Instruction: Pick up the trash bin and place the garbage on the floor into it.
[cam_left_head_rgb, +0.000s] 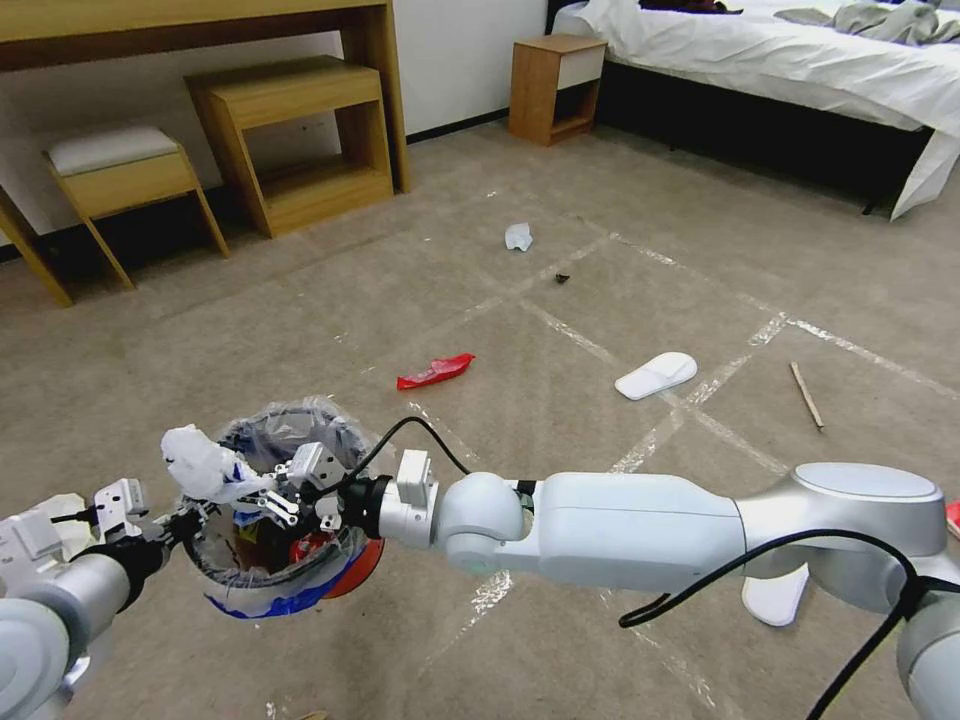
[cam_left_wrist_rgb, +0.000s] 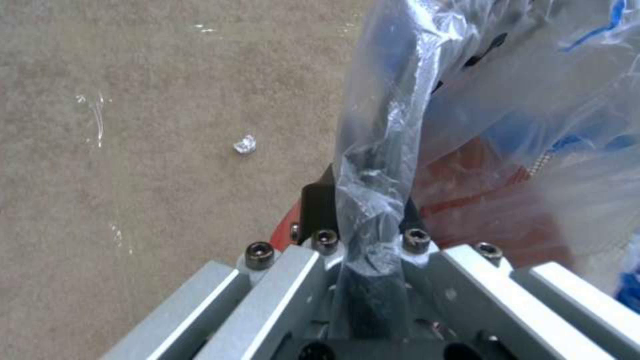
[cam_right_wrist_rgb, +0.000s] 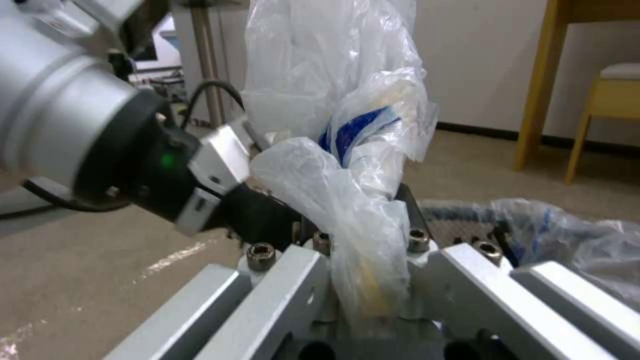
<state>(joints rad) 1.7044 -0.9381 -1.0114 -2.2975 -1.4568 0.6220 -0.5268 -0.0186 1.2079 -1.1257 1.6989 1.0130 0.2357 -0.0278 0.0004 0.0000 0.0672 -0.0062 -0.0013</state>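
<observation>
- The trash bin (cam_left_head_rgb: 275, 520) hangs above the carpeted floor (cam_left_head_rgb: 560, 250), held between both arms, near the robot's left side.
- The left pincer (cam_left_head_rgb: 185, 525) is clamped on the bin's near-left rim; in the left wrist view its fingers (cam_left_wrist_rgb: 319, 207) close on the rim together with the clear plastic liner (cam_left_wrist_rgb: 467, 100).
- The right pincer (cam_left_head_rgb: 285, 500) reaches across from the right and sits over the bin mouth, closed on a white plastic bag (cam_left_head_rgb: 205, 462); the right wrist view shows the bag (cam_right_wrist_rgb: 347, 210) pinched between its fingers.
- Step in hand, as a judgement: depositing a picked-up piece into the lifted bin. The bag is above the rim and partly outside it.
- The next move calls for parting the right fingers with the bag fully over the opening, so it drops inside and does not snag on the liner.
- Garbage left on the floor: a red wrapper (cam_left_head_rgb: 435, 371), a white slipper (cam_left_head_rgb: 656, 375), a wooden stick (cam_left_head_rgb: 806, 395), a white tissue wad (cam_left_head_rgb: 518, 237) and a small dark scrap (cam_left_head_rgb: 561, 279). A second slipper (cam_left_head_rgb: 775, 595) lies partly under the right arm.
- Blue print shows on the bag; no text or brand is legible.
</observation>
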